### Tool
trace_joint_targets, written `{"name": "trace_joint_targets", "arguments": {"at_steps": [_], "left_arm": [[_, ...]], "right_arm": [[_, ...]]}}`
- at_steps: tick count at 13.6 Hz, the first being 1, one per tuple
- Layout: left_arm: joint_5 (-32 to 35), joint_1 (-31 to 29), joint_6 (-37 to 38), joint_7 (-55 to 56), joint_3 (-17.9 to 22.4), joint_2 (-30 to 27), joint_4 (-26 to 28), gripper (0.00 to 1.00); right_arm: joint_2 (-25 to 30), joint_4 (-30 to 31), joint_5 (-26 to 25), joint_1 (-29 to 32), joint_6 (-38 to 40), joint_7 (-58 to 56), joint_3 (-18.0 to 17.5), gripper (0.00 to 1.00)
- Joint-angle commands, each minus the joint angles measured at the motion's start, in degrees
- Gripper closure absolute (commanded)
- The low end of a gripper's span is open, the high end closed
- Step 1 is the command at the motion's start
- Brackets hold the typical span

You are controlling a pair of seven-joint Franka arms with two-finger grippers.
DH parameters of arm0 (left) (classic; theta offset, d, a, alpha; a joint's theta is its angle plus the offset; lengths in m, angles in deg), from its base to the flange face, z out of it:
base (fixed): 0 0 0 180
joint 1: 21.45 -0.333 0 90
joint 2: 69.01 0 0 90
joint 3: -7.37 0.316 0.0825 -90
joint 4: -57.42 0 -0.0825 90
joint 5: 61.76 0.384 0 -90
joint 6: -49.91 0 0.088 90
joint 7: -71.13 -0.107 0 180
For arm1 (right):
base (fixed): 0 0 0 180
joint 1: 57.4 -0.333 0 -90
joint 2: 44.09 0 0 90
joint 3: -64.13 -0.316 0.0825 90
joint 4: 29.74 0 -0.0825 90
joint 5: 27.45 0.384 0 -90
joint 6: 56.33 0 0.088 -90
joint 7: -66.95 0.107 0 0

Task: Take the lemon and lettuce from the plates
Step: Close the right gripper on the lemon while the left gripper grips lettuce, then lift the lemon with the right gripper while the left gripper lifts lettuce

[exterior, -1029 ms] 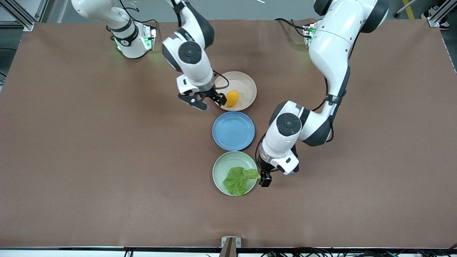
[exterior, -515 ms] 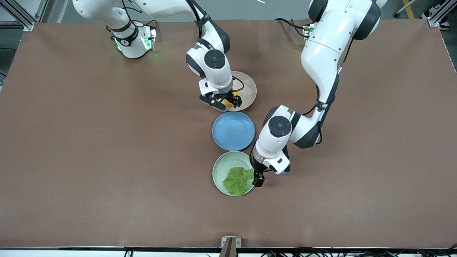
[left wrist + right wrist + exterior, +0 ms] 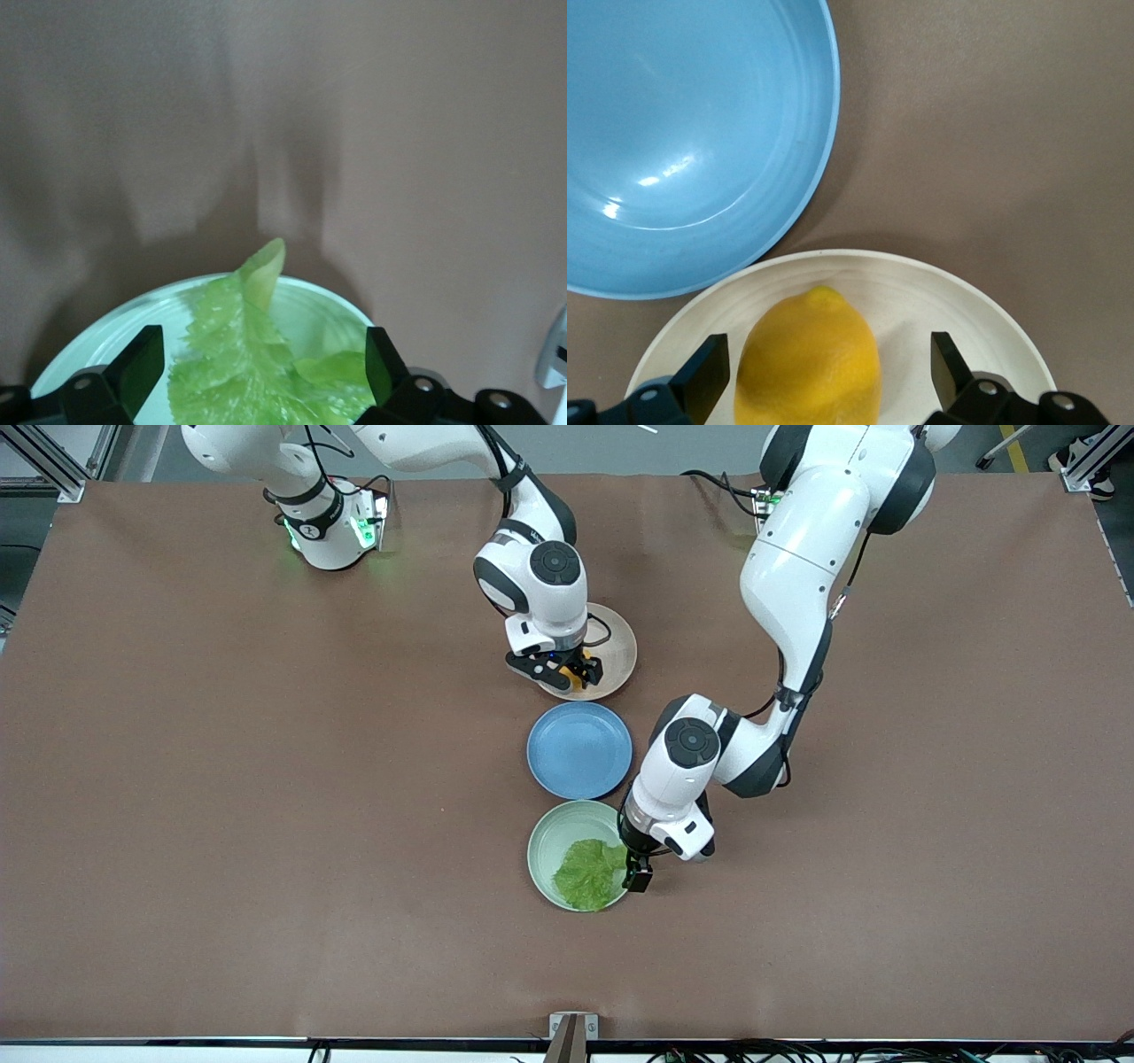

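Note:
The lemon (image 3: 811,363) lies in the beige plate (image 3: 618,646), the plate nearest the robots' bases. My right gripper (image 3: 567,676) is low over it, open, with its fingers (image 3: 704,372) on either side of the lemon and not touching it. In the front view only a sliver of the lemon (image 3: 577,681) shows. The lettuce (image 3: 585,872) lies in the mint green plate (image 3: 547,834), nearest the front camera. My left gripper (image 3: 632,873) is open over the plate's edge toward the left arm's end. The leaf (image 3: 248,354) lies between its fingers (image 3: 381,363).
An empty blue plate (image 3: 580,750) sits between the beige and mint plates, close to both. It also shows in the right wrist view (image 3: 682,133). The brown table (image 3: 266,824) surrounds the row of plates.
My right gripper has moved from beside the beige plate to over the lemon, covering it. My left gripper has shifted from beside the mint plate to over the lettuce's edge.

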Motion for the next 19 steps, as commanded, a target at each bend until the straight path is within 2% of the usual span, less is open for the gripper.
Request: {"name": "trace_joint_targets", "arguments": {"at_steps": [1,2,4,8,9,11,12,13,17,19], "left_arm": [[0.35,0.90,-0.49,0.75,0.47,1.35,-1.52,0.15],[0.35,0.82,-0.49,0.58,0.47,1.35,-1.43,0.30],[0.44,0.90,-0.49,0.32,0.55,1.44,-1.43,0.49],[0.35,1.25,-0.49,0.49,0.47,1.35,-1.34,0.85],[0.35,1.26,-0.49,0.58,0.47,1.18,-1.34,0.90],[0.09,1.61,-0.49,0.76,0.47,0.39,-1.34,0.96],[-0.26,1.61,-0.49,0.85,0.29,-0.05,-1.34,0.97],[-0.44,1.52,-0.41,0.85,-0.06,-1.01,-1.34,0.98],[-1.06,0.91,1.26,0.50,-0.41,-5.67,-1.17,0.99],[-0.97,0.55,7.56,-1.60,-0.59,-8.83,-0.38,0.99]], "right_arm": [[-0.16,-0.45,-0.97,-1.57,-0.27,2.32,0.72,0.00],[-0.16,-0.36,-0.97,-1.75,-0.44,2.67,0.72,0.00],[-0.77,-0.36,-1.06,-2.54,-1.32,4.25,0.72,0.02],[-1.57,-0.27,-1.06,-2.72,-3.26,5.83,0.72,0.21],[-1.57,-0.27,-1.06,-2.72,-3.52,5.83,0.72,0.33],[-1.48,-0.36,-1.06,-2.46,-3.44,5.57,0.72,0.84],[-1.31,-0.44,-1.06,-2.02,-2.56,5.14,0.80,1.00],[-0.43,-0.36,-1.24,-1.50,-2.29,3.65,0.80,1.00],[9.57,-0.97,-0.71,7.01,12.27,-9.94,0.63,1.00],[13.79,-0.54,-0.45,13.68,18.42,-23.09,0.63,1.00]]}}
